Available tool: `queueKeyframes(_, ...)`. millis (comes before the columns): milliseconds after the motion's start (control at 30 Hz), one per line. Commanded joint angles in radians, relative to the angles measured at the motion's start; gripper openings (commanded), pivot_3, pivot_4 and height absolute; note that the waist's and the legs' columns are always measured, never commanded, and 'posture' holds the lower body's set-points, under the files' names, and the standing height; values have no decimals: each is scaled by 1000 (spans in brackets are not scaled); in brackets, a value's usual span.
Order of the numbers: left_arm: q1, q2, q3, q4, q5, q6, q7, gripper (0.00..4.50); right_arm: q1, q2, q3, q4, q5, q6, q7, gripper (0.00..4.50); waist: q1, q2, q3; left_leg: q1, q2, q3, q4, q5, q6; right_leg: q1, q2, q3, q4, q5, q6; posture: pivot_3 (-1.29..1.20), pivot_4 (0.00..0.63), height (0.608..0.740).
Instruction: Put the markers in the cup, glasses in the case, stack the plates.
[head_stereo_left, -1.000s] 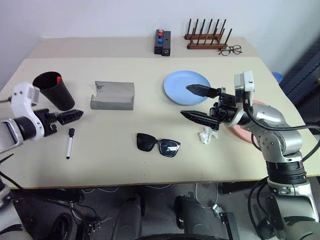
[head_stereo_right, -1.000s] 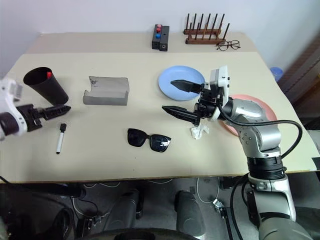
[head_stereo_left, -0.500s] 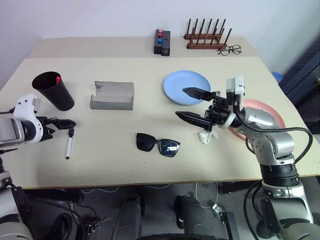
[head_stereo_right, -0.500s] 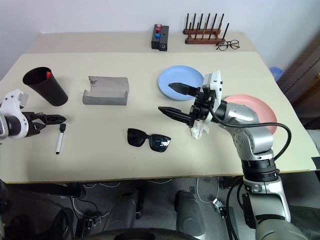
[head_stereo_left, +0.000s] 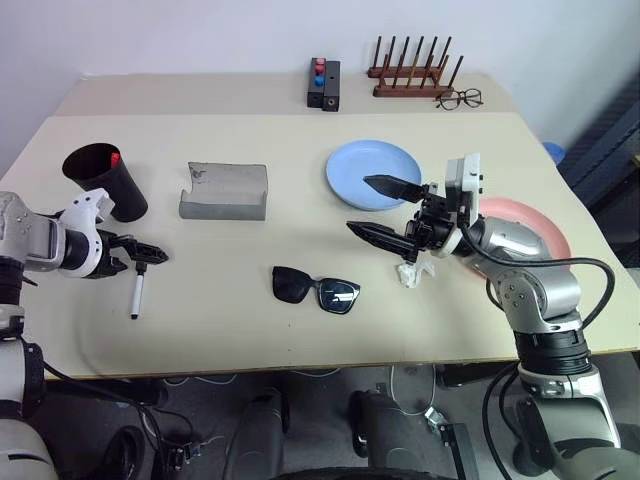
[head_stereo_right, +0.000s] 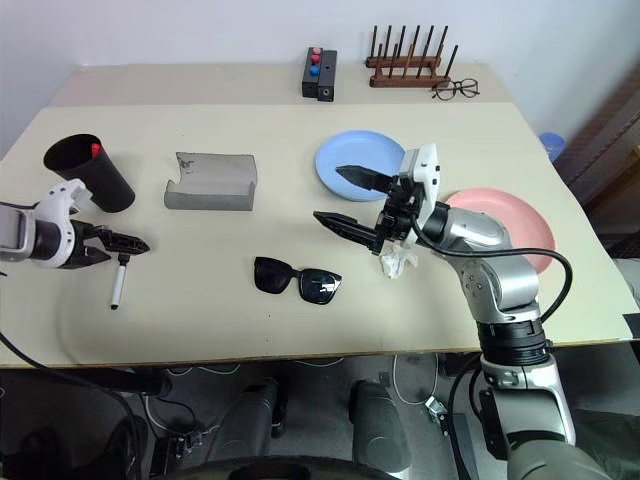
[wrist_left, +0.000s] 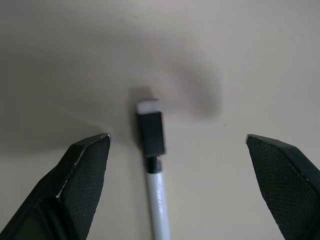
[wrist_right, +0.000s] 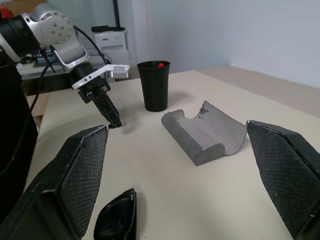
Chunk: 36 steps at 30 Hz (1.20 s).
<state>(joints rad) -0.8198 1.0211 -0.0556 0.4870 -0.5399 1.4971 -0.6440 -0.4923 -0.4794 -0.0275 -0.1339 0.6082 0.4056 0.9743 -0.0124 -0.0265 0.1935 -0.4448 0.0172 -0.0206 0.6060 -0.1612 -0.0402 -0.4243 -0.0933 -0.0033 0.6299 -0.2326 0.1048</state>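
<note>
Left gripper (head_stereo_right: 135, 244) is down at the table (head_stereo_left: 250, 330), jaws wide apart, straddling the capped end of the white marker (head_stereo_left: 137, 287). Nothing gripped: the marker lies flat between the fingers (wrist_left: 85, 170), cap (wrist_left: 151, 132) centred, no contact on either side.

Red-capped marker (head_stereo_left: 116, 158) sits inside the black cup (head_stereo_left: 104, 180), which stands upright near the table's left edge, just behind the left gripper.

Grey case (head_stereo_left: 225, 191) lies open and empty, right of the cup. Sunglasses (head_stereo_left: 316, 288) rest on the table in front of the case, well apart from it.

Right gripper (head_stereo_left: 385, 208) hangs above the table, pointing left, jaws wide apart, empty. Under it is a small crumpled white scrap (head_stereo_left: 409, 272).

Blue plate (head_stereo_left: 374, 174) is behind the right gripper; pink plate (head_stereo_left: 530, 236) is to its right, partly hidden by the arm. Plates not stacked, lying side by side.
</note>
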Motion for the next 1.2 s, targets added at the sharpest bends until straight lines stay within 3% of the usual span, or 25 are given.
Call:
queueKeyframes(33, -18, -9, -30, 16, 27, -15, -41, 4490, -10, -3, -18, -29, 8, -10, -3, 4500, 0, 0, 0, 0, 0, 0, 0, 0, 0, 0, 0, 0, 0, 0, 0, 0, 150, 740)
queueKeyframes(167, -16, -26, -42, 34, 50, -12, -62, 4490, -8, -5, -21, -30, 7, -11, -6, 4500, 2, 1, -1, 0, 0, 0, 0, 0, 0, 0, 0, 0, 0, 0, 0, 0, 150, 740)
queueKeyframes(233, 3, -34, -48, 22, 52, 0, -74, 3962, -6, -7, -22, -29, 6, -12, -7, 4500, 2, 1, -1, 1, 0, 0, 0, 0, 0, 1, 0, 0, 0, 0, 0, 0, 150, 740)
queueKeyframes(300, 20, -43, -49, 6, 53, 9, -78, 3262, -4, -9, -23, -28, 6, -11, -7, 4500, 2, 2, -1, 1, 0, 0, 0, 0, 0, 1, 0, 0, 0, 0, 0, 0, 150, 740)
queueKeyframes(500, 34, -47, -32, -14, 68, 17, -80, 277, -5, -10, -23, -28, 2, -11, -12, 4500, 2, 2, -1, 1, -1, 0, 0, 0, 0, 1, -1, 0, 0, 0, 0, 0, 150, 740)
queueKeyframes(533, 27, -43, -29, -11, 71, 17, -82, 63, -5, -11, -22, -28, -1, -13, -13, 4500, 2, 2, -1, 1, -1, 0, 0, 0, 0, 1, -1, 0, 0, 0, 0, 0, 150, 740)
queueKeyframes(767, 109, 50, -13, -213, 22, 45, -142, 63, -9, -15, -27, -23, -3, -18, -13, 4500, -2, 2, -1, 0, -1, 0, 0, 0, 0, 1, -1, 0, 0, 0, 0, 0, 150, 740)
queueKeyframes(933, 185, 91, 103, -411, 17, -47, -125, 63, -20, -19, -34, -6, -5, -23, -4, 4500, -2, 2, 0, 0, 0, 0, 0, 0, 0, -1, -1, 0, 0, 0, 0, 0, 150, 740)
queueKeyframes(1100, 292, -82, 381, -592, 9, -476, -87, 63, -40, -5, -40, 26, -15, -43, -7, 4500, 3, 2, 0, -1, 0, 0, 0, 0, 0, 0, -4, 0, -2, 0, -1, 0, 150, 740)
queueKeyframes(1200, 304, -161, 476, -586, 4, -613, -59, 63, -53, 0, -39, 37, -13, -48, -6, 4500, 2, 2, 0, -1, -1, 1, 0, 0, 0, 0, -5, 0, -3, 0, -1, 0, 150, 740)
